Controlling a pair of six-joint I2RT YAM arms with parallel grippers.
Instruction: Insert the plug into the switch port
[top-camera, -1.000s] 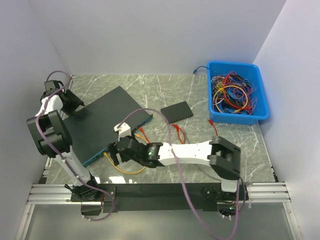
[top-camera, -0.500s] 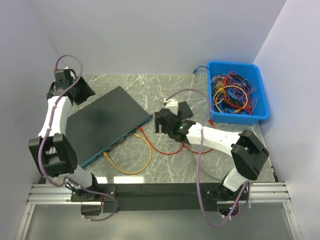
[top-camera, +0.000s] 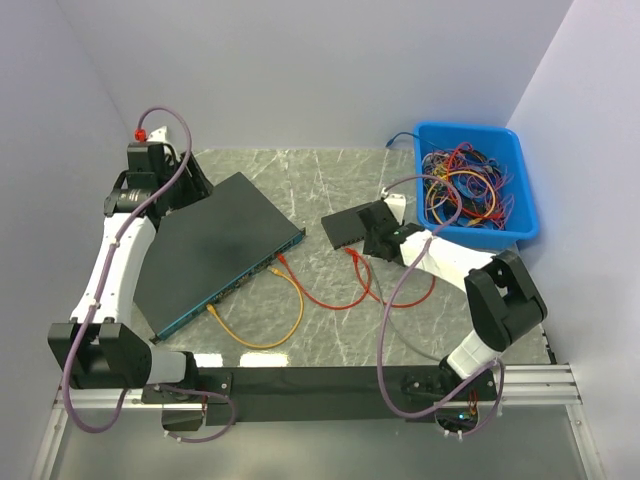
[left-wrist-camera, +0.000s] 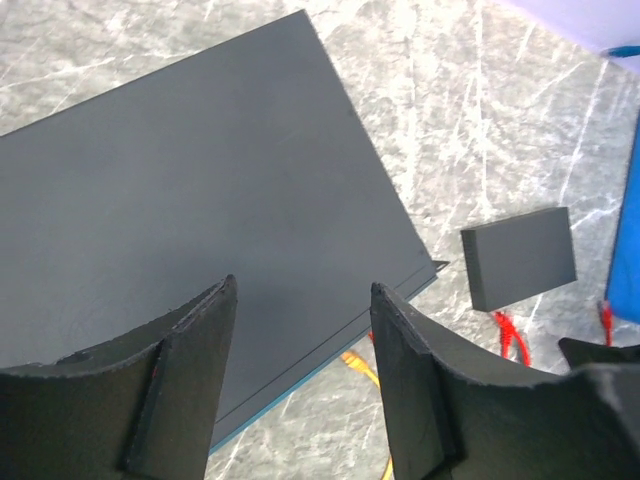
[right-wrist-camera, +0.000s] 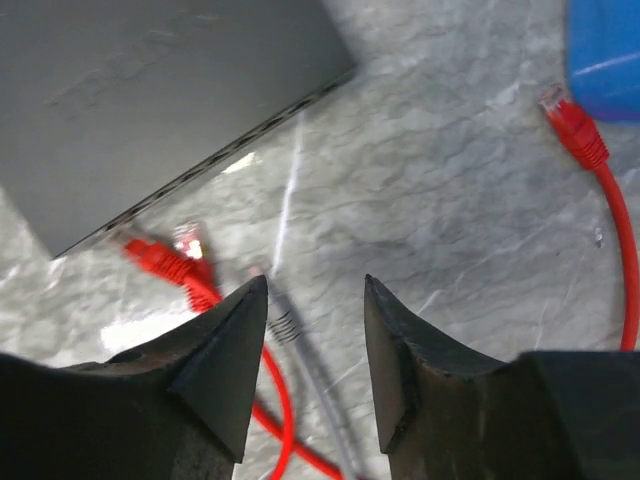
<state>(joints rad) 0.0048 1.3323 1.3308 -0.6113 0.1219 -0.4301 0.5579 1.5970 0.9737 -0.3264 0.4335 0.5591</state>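
Observation:
A small black switch (top-camera: 352, 225) (right-wrist-camera: 150, 90) lies mid-table, its port row facing the near side. A red plug (right-wrist-camera: 160, 260) (top-camera: 352, 255) lies loose just in front of those ports, its cable looping right. My right gripper (top-camera: 383, 238) (right-wrist-camera: 315, 282) hovers open over the marble next to that plug, with nothing between its fingers. A large dark switch (top-camera: 215, 250) (left-wrist-camera: 200, 200) lies at left. An orange cable (top-camera: 270, 335) (left-wrist-camera: 358, 362) lies along its front edge. My left gripper (top-camera: 185, 185) (left-wrist-camera: 302, 285) hangs open above the large switch's far corner, empty.
A blue bin (top-camera: 478, 185) of tangled cables stands at the back right. A second red plug (right-wrist-camera: 570, 115) lies near the bin's edge (right-wrist-camera: 605, 30). A thin grey cable (right-wrist-camera: 300, 340) runs under my right gripper. White walls enclose the table on three sides.
My right arm swung from the large switch's front edge to the right, to the small switch, and its jaws narrowed. My left gripper rose and moved right, away from the left wall.

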